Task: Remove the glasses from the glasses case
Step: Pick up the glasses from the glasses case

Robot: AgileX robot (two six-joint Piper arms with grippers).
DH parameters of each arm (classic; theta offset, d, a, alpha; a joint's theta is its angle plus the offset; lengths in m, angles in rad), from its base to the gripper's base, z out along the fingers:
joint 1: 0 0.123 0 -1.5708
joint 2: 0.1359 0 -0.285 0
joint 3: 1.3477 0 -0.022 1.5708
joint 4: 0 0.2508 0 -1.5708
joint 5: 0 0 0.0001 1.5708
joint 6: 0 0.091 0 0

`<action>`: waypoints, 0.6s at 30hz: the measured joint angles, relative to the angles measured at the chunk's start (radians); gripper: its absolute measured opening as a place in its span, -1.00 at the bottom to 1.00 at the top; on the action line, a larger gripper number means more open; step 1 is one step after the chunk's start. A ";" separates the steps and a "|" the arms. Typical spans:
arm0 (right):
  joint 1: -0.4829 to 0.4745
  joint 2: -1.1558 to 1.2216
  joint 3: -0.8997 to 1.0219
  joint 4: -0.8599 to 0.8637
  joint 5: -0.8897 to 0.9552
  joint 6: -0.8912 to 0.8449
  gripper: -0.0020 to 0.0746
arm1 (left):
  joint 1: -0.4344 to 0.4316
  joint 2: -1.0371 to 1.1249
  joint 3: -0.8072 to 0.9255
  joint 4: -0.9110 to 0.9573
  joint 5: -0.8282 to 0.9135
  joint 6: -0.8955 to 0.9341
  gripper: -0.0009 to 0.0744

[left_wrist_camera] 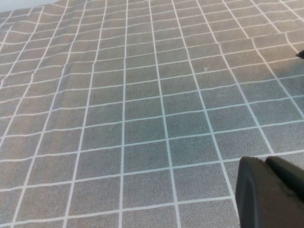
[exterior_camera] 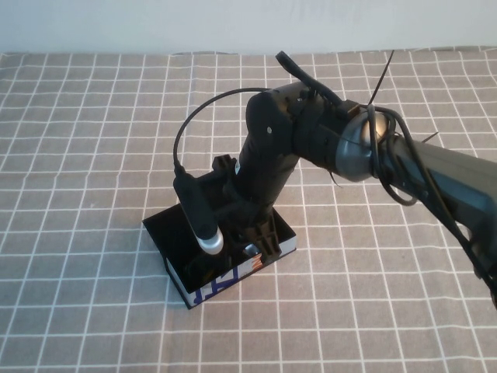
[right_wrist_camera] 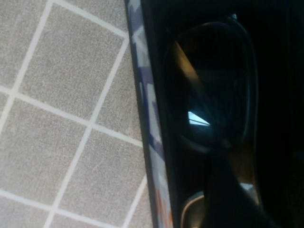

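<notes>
High view. Desk (exterior_camera: 78, 155): covered with a grey cloth ruled in white squares. Glasses case (exterior_camera: 203, 289): black box with a white side carrying blue lettering, standing open a little left of centre, toward the near edge of the desk. Right arm: reaches in from the right edge and bends down over the case. Right end effector (exterior_camera: 260, 247): lowered into the open case near its right end; whether its fingers are apart or together cannot be told, as the arm and its wrist camera cover them. Glasses: not distinguishable here under the arm. Left end effector: not seen in this view.

Left wrist view. Checked cloth only, with one dark, rounded part of the left end effector (left_wrist_camera: 270, 192) at the picture's corner, above bare cloth; its finger state cannot be told.

Right wrist view. Glasses (right_wrist_camera: 213, 90): black frame, one dark reflective lens showing a small bright glint, lying inside the case. Case wall with white side, blue lettering and an orange mark runs beside the lens, the checked cloth beyond it.
</notes>
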 joint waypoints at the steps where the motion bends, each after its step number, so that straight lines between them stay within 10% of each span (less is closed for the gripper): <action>1: 0.000 0.002 0.000 0.000 0.000 0.000 -0.27 | 0.000 0.000 0.000 0.000 0.000 0.000 -0.99; 18: 0.000 0.035 0.000 -0.019 -0.018 -0.004 -0.37 | 0.000 0.000 0.000 0.000 0.000 0.000 -0.99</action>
